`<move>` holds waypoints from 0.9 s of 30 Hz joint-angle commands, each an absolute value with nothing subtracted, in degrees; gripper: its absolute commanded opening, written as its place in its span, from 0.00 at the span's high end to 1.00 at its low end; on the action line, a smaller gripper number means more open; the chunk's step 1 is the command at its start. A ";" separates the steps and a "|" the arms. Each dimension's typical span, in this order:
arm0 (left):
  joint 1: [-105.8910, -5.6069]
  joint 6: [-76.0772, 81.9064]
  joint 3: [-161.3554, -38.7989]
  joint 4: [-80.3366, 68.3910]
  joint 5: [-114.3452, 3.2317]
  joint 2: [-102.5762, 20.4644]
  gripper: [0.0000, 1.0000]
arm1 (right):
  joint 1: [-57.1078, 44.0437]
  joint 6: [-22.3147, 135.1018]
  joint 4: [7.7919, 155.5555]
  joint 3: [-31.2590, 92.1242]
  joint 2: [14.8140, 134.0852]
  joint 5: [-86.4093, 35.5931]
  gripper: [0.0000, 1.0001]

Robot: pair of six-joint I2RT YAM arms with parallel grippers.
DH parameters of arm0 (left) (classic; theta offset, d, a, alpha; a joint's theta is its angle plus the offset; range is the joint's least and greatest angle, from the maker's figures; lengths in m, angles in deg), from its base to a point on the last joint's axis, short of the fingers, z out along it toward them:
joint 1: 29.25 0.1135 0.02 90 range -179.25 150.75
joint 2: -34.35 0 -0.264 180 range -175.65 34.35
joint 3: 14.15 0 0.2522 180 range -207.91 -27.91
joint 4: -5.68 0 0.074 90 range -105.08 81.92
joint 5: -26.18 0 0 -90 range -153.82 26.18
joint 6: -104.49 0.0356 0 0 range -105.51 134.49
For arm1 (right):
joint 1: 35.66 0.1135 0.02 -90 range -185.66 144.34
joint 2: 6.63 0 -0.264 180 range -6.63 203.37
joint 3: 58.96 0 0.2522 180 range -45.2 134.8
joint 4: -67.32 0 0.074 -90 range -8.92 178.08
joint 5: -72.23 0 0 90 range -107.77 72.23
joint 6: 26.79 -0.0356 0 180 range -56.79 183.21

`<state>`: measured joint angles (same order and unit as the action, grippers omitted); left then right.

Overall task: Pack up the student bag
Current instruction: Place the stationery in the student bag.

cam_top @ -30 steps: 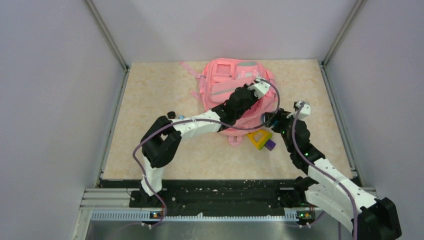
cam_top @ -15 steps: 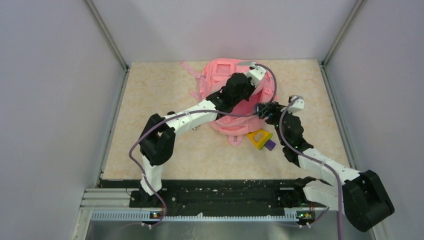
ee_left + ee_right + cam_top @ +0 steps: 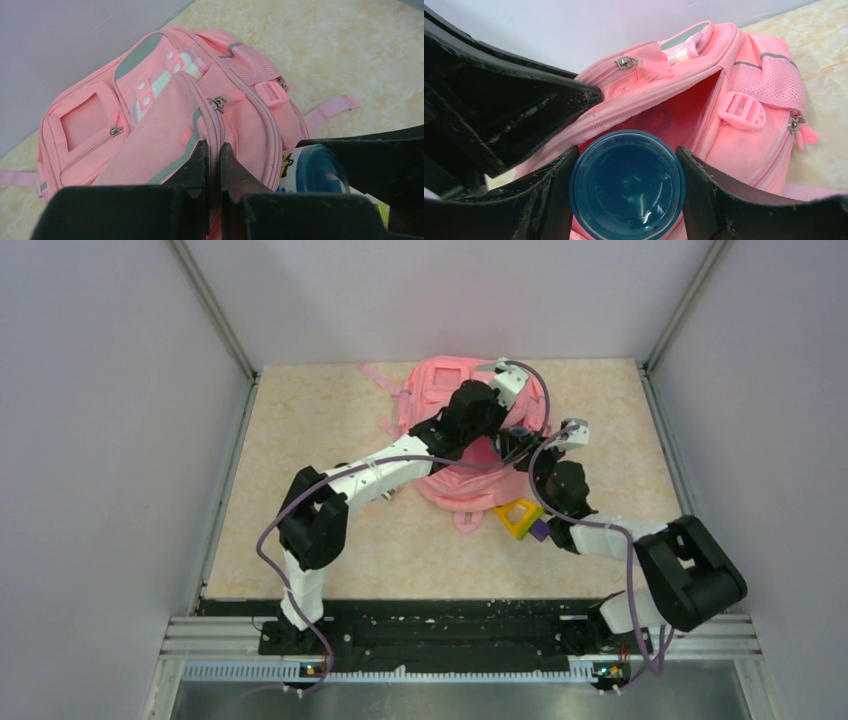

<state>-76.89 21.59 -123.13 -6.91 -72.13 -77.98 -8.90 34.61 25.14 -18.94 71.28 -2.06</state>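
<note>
Seeing student bag [image 3: 440, 385] lying flat at the far middle of the counter [image 3: 320, 420], close to the back wall, main compartment gaping open toward the right arm. Got left gripper [image 3: 212, 150] pinched nearly closed on the pink fabric rim of that opening. Got right gripper [image 3: 626, 160] spread partway and clamped around a blue-topped round container [image 3: 626, 192] right at the compartment mouth, with a yellow triangle [image 3: 519, 517] and purple piece [image 3: 541, 531] just beside the bag's near edge.

Open student bag [image 3: 744, 65] mouth beyond container [image 3: 627, 185]
</note>
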 commanded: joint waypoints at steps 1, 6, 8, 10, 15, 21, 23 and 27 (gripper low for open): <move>-77.15 18.32 -128.04 -1.40 -69.43 -72.49 1.00 | -8.03 38.11 7.80 -18.05 77.03 -3.29 0.77; -77.15 16.76 -129.27 -1.75 -69.10 -72.27 1.00 | -5.42 45.48 1.81 -18.17 85.85 2.10 0.77; -77.07 16.46 -129.48 -1.75 -68.93 -72.17 1.00 | -4.64 46.51 -0.20 -18.93 90.01 5.15 0.77; -77.08 16.22 -129.59 -1.79 -68.83 -72.15 1.00 | -3.95 47.34 -2.02 -19.38 93.55 7.35 0.77; -77.07 15.53 -129.51 -2.01 -67.85 -71.87 1.00 | -2.62 49.64 -2.59 -17.02 97.19 10.14 0.77; -77.07 14.68 -128.63 -2.23 -67.30 -70.98 1.00 | -2.63 44.29 17.34 -7.37 97.06 12.61 0.70; -77.07 14.76 -128.18 -2.27 -67.08 -70.78 1.00 | -2.61 42.55 18.98 -6.79 97.33 12.54 0.58; -77.06 13.04 -128.02 -3.33 -67.11 -70.60 1.00 | -2.62 42.31 18.48 -7.83 96.28 10.02 0.19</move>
<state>-75.86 15.42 -124.79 -10.27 -69.42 -77.55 -2.78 44.07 14.91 -8.65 96.74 10.70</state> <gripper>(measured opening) 0.060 0.724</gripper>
